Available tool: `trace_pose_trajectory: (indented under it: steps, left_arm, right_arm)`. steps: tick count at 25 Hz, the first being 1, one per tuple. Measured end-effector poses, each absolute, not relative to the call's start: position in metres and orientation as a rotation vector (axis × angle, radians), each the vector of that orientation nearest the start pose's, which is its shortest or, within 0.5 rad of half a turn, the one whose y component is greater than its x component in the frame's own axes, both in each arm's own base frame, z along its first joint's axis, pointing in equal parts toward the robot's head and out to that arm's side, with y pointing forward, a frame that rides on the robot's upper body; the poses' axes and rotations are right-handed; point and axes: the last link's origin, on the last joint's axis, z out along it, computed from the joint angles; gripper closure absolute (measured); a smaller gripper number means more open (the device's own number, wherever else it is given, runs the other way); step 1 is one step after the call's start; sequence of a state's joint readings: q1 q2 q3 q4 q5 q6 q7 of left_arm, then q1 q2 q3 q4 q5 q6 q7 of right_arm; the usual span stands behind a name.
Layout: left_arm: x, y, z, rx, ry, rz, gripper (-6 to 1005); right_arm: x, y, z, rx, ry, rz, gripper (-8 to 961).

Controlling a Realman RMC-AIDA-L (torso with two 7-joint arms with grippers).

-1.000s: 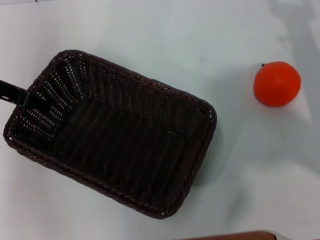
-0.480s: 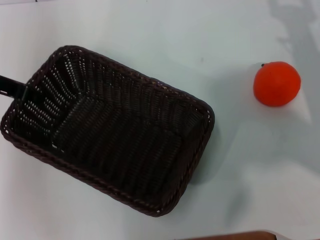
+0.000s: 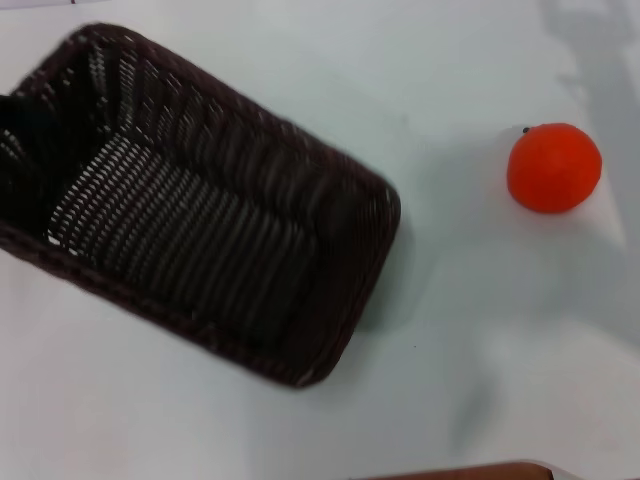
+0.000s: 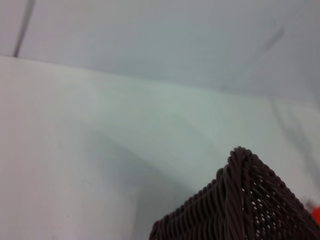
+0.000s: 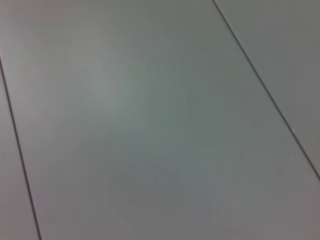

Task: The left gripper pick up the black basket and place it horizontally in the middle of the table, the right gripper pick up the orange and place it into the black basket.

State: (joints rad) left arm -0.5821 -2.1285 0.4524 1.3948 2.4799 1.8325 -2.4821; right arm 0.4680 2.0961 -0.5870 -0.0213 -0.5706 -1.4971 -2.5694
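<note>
Starting at the far left of the head view, finding the left gripper (image 3: 14, 112) only as a solid dark shape against the left short wall of the black basket (image 3: 210, 215), and not being able to tell whether gripping or released, since the dark weave is hiding the contact. Seeing the basket lying slantwise over the left half of the table (image 3: 330, 60), with the long side running from the far left down toward the near middle, the left end being cut by the picture edge and the near right corner pointing toward the robot. Looking through the open top at the woven floor and the inner walls. Moving to the right, crossing a wide bare stretch of table and then meeting the orange (image 3: 553, 167), resting on the surface at the right side, well apart from the basket, with the tiny dark stem spot turned to the far left of the fruit. Catching, in the left wrist view, one braided corner of the basket (image 4: 240, 200) very near, with the pale table (image 4: 100, 150) spreading behind it. Getting from the right wrist view only a flat grey surface (image 5: 150, 125) crossed by thin dark lines, with the right gripper not showing anywhere.
</note>
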Motion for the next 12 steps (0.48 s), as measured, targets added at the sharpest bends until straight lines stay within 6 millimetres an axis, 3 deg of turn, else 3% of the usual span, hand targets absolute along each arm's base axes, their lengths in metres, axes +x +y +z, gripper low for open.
trace_pose_trajectory:
  steps: [4,12]
  left_arm:
    - [-0.253,0.323,0.119,-2.162,-1.625,-0.440,819]
    - [-0.268,0.311,0.107,-2.051,-1.765,-0.608,819]
  right_arm:
    - [0.334,0.318,0.058,-0.637,-1.240,-1.544,240]
    - [0.334,0.323,0.062,-0.638,-1.230,-1.553,240]
